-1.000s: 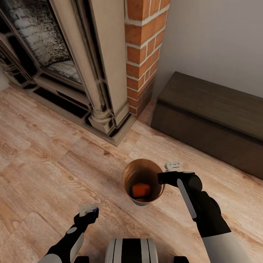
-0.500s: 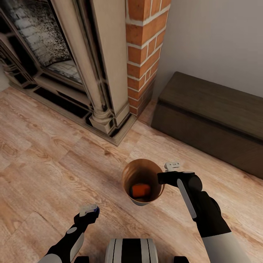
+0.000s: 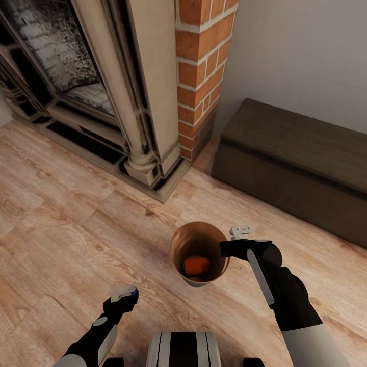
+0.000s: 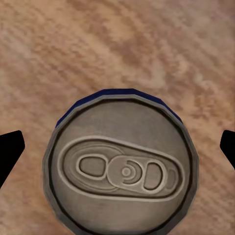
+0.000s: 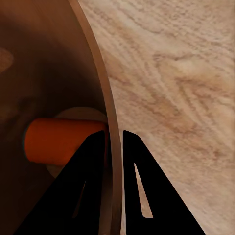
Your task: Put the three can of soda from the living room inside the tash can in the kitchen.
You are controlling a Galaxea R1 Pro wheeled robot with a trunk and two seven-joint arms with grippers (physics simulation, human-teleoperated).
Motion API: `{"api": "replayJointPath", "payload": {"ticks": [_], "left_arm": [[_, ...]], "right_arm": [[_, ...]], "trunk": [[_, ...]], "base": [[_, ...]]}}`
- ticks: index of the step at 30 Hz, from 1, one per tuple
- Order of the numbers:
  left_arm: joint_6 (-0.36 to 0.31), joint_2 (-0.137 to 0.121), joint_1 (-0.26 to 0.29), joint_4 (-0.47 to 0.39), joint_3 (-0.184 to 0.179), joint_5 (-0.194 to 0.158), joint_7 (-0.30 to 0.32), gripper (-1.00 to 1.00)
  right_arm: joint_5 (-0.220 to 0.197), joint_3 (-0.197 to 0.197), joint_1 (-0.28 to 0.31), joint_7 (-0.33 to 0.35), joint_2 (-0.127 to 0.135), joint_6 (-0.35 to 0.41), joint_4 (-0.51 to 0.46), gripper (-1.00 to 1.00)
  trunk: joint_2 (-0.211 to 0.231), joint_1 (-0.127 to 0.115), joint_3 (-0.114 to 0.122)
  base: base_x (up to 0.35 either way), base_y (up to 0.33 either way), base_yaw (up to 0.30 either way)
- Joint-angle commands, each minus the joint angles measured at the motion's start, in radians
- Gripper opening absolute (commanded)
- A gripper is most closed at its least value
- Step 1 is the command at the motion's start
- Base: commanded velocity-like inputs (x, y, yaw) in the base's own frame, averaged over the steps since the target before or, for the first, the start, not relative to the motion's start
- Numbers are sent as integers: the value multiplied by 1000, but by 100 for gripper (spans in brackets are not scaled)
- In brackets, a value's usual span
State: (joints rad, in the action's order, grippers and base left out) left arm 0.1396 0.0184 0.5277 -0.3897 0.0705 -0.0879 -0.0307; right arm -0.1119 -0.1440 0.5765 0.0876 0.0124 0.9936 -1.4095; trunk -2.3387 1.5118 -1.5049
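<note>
The tash can [image 3: 179, 239], pale grey outside and glossy orange-brown inside, is over the wood floor in front of me. My right gripper [image 3: 227, 249] is shut on its rim [image 5: 105, 110], one finger [image 5: 90, 183] inside the wall and one outside. An orange can of soda [image 3: 196, 265] lies on its side at the bin's bottom [image 5: 58, 142]. My left gripper [image 3: 124, 298] is low at the left, shut on the dark blue can of soda [image 3: 125, 292]. That can's silvery top [image 4: 122, 169] sits between the black fingertips [image 4: 10, 152].
The ornate fireplace [image 3: 127, 102] with its brick column [image 3: 201, 76] stands ahead at the left. A long low dark bench [image 3: 295, 158] runs along the wall at the right. Wood floor [image 3: 61, 234] stretches to the left of the bin.
The whole picture has shifted very slightly, so the camera moved a little. Both grippers, the bin and the cans keep their places.
</note>
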Motion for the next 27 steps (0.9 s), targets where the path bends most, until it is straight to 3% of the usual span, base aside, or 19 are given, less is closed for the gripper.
{"api": "replayJointPath", "payload": {"ticks": [1,27], "left_arm": [[0,0,0,0,0,0,0,100],[-1,0,0,0,0,-1,0,100]], "right_arm": [[-25,0,0,6,0,0,0,-100],[-25,0,0,6,0,0,0,-100]], "trunk": [[0,0,0],[-7,4,-3]], "base": [[0,0,0],[0,0,0]]}}
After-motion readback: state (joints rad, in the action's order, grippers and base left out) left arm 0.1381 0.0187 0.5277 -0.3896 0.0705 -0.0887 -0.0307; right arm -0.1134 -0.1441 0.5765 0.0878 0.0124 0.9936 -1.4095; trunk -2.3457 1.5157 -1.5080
